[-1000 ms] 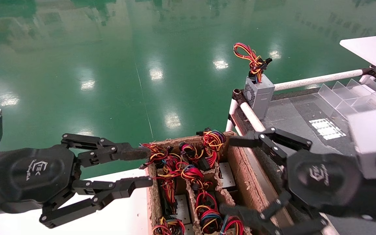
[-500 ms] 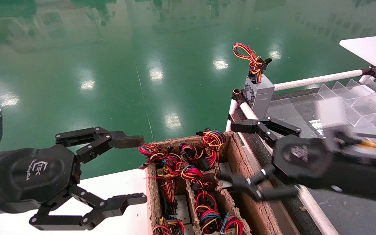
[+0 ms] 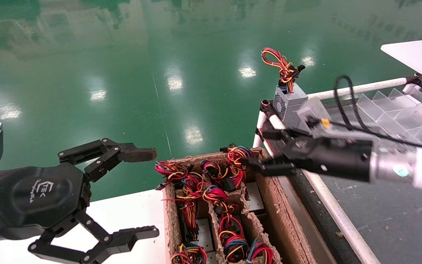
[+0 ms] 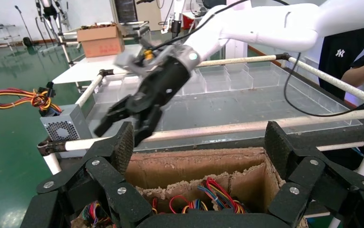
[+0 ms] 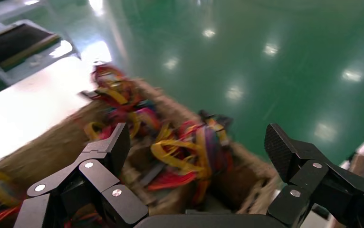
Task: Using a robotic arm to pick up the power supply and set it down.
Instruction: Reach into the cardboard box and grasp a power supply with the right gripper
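Over the cardboard box (image 3: 269,190) of wired units, the right gripper (image 3: 266,152) hangs spread and empty, nothing lifted yet, while the left gripper (image 3: 137,194) waits wide apart beside it.

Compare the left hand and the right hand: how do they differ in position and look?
The left hand hovers over the white table beside the carton; the right hand reaches over the carton's far right corner. The left hand shows its logo face to the head camera; the right hand is edge-on. One left fingertip looks brown and worn; the right ones are black. Both are open and empty.
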`<control>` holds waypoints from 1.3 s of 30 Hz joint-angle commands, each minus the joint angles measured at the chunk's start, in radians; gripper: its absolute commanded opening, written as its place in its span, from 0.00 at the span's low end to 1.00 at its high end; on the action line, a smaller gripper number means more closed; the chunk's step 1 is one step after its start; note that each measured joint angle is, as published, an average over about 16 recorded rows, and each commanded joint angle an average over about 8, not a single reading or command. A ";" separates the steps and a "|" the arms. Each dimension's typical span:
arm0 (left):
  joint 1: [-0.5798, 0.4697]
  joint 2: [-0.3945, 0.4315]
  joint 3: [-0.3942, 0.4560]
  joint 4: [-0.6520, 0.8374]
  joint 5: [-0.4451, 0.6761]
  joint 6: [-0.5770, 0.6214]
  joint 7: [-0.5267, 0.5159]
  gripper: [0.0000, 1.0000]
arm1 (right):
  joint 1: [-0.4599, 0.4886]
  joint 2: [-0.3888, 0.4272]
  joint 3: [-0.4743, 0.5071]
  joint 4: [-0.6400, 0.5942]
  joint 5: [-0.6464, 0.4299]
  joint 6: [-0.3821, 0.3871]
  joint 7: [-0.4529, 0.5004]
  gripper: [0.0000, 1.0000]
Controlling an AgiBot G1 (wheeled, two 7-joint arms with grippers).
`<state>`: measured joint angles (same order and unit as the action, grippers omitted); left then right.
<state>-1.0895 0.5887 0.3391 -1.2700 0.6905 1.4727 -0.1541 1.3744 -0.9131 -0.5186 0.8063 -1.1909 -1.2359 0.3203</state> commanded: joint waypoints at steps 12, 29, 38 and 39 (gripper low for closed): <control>0.000 0.000 0.000 0.000 0.000 0.000 0.000 1.00 | 0.108 -0.143 -0.043 -0.302 -0.063 -0.005 -0.110 0.00; 0.000 0.000 0.001 0.000 0.000 0.000 0.000 1.00 | 0.071 -0.152 -0.030 -0.341 -0.050 0.002 -0.243 0.00; 0.000 0.000 0.001 0.000 0.000 0.000 0.000 1.00 | 0.046 -0.143 -0.020 -0.323 -0.040 0.020 -0.261 0.00; 0.000 0.000 0.001 0.000 0.000 0.000 0.000 1.00 | 0.044 -0.142 -0.018 -0.321 -0.039 0.022 -0.262 0.00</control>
<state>-1.0897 0.5884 0.3398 -1.2700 0.6900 1.4724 -0.1537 1.4187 -1.0547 -0.5366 0.4860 -1.2287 -1.2149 0.0586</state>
